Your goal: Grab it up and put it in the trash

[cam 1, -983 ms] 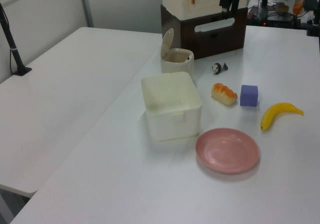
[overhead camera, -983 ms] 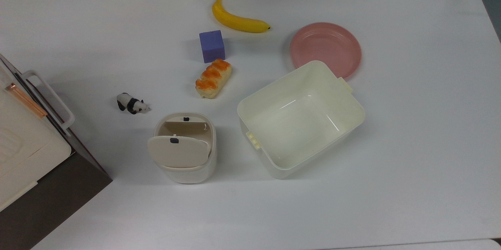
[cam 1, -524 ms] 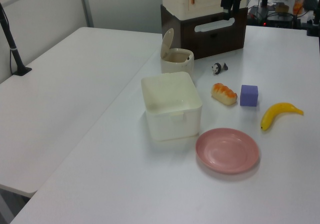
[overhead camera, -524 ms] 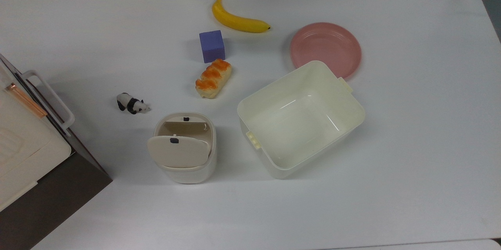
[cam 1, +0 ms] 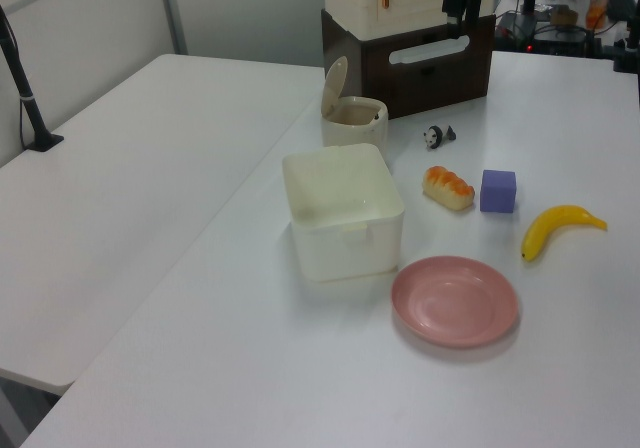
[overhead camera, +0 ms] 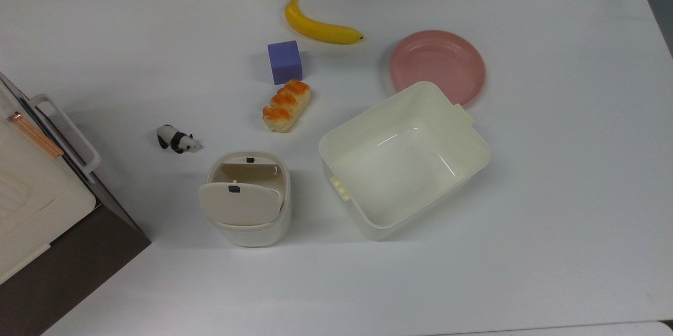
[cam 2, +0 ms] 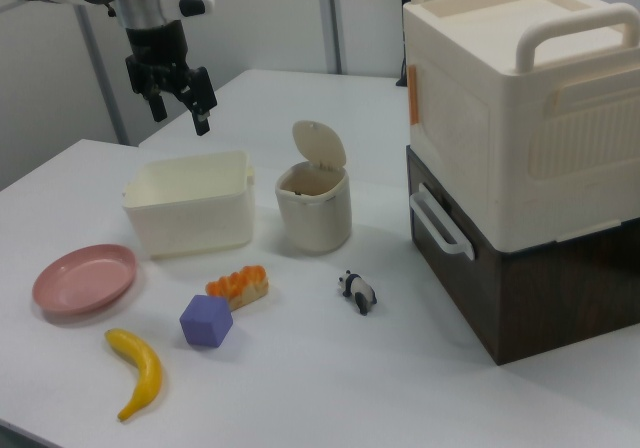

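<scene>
Can't tell where the paper ball is. My guess is it's inside the trash bin [overhead camera: 252,233], whose bottom is hidden by shadow and by the flap lid [overhead camera: 239,203], which is hinged up and open. If that's right, the task looks done. Gripper [cam 2: 181,118] has its fingers spread with nothing between them. It hangs high in the right view, above the far side of the cream tub [overhead camera: 368,225]. Risks:

- A drop could have been missed. If the ball bounced off the flap or rim, it could sit behind the bin or the tub, unseen.
- A low pass toward the bin could clip the raised flap and tip the light bin.
- The tub stands just beside the bin on the top view's right, so its wall is easy to hit.

On room to move, the panda figurine [overhead camera: 177,139] is near the bin, and the stacked boxes [overhead camera: 31,194] crowd the top view's left. The bread [overhead camera: 287,105], purple cube [overhead camera: 285,61] and banana [overhead camera: 318,28] line the direct path, with the pink plate [overhead camera: 436,57] touching the tub's far corner. The table [overhead camera: 526,220] is open on the top view's right and bottom.
</scene>
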